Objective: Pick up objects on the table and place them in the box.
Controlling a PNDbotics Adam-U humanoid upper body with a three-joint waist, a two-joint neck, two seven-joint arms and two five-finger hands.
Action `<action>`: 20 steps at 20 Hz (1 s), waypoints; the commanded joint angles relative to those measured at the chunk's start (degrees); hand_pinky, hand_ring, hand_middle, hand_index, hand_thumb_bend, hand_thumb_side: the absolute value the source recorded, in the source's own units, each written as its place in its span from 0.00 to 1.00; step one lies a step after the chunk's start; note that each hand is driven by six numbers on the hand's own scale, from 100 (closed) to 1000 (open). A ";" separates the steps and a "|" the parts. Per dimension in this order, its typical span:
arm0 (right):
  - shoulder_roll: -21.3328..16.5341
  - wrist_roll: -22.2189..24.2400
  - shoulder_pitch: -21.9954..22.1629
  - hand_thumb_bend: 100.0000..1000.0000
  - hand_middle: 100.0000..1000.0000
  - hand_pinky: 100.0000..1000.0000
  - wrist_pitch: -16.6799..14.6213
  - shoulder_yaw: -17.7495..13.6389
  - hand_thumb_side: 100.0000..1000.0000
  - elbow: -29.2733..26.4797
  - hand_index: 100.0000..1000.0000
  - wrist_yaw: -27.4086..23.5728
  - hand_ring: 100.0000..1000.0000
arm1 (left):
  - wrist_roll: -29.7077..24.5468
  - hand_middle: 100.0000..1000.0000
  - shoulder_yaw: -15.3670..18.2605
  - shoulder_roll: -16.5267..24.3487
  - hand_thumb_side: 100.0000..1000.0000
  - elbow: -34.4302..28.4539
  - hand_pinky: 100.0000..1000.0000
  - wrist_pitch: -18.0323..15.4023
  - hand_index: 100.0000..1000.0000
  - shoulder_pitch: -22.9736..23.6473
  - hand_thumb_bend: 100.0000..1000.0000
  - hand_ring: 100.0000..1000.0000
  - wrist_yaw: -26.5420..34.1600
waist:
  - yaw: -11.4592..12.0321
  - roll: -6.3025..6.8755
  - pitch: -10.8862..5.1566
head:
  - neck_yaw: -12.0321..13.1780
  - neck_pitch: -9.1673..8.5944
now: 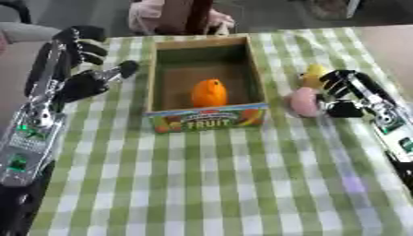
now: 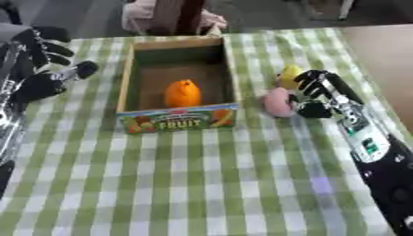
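Hard to make out: the yellow object (image 1: 313,73) is partly hidden behind the right hand (image 1: 343,94) and the pink object (image 1: 304,102), so its full shape can't be told. Right hand's fingers curl at the pink object's right side, thumb low beside it; whether they actually clamp it or just touch it can't be told. Right forearm is cut off at the lower right edge. Left arm is cut off at the lower left corner.

Pink object lies on the green-checked tablecloth (image 1: 209,184) just right of the box (image 1: 206,118), touching or nearly touching the right hand on the hand's left side. Yellow object sits just behind it, against the fingers.

Left hand (image 1: 85,78) hovers left of the box, near its left wall, fingers spread & relaxed, holding nothing.

Counts: 1 box, wooden, w/ "FRUIT" label on front wall; 1 orange fruit (image 1: 209,93) inside it, near the front middle; 1 pink object & 1 yellow object outside, both right of the box. 2 hands in view.
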 commanded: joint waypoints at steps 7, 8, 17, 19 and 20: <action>-0.44 -0.05 -0.76 0.36 0.55 0.60 -0.46 0.11 0.00 -0.76 0.74 0.37 0.60 | -0.23 0.61 0.48 0.89 0.28 -0.62 0.57 -0.04 0.69 -0.52 0.85 0.58 0.11 | 0.13 -0.11 -0.69 | -0.09 -0.43; -0.61 -0.21 -0.68 0.36 0.55 0.60 -0.52 -0.03 0.00 -1.30 0.74 0.20 0.60 | -0.23 0.61 0.49 0.90 0.28 -0.61 0.57 -0.04 0.69 -0.52 0.85 0.58 0.10 | 0.11 -0.11 -0.70 | -0.02 -0.44; -3.46 -0.97 0.71 0.35 0.54 0.60 0.07 -0.42 0.00 -9.32 0.74 -2.68 0.60 | -0.23 0.61 0.51 1.03 0.27 -0.51 0.57 0.01 0.69 -0.41 0.85 0.57 0.05 | -0.06 -0.47 -0.80 | 0.15 -0.43; -3.91 -0.83 1.01 0.35 0.54 0.60 0.32 -0.39 0.00 -10.63 0.74 -3.18 0.60 | -0.25 0.61 0.51 1.06 0.27 -0.51 0.57 0.01 0.69 -0.42 0.85 0.57 0.03 | -0.07 -0.51 -0.84 | 0.19 -0.44; -4.06 -0.77 1.13 0.35 0.54 0.60 0.45 -0.38 0.00 -11.13 0.74 -3.37 0.60 | -0.24 0.61 0.53 1.08 0.27 -0.52 0.57 0.02 0.69 -0.42 0.85 0.57 0.02 | -0.07 -0.51 -0.86 | 0.19 -0.45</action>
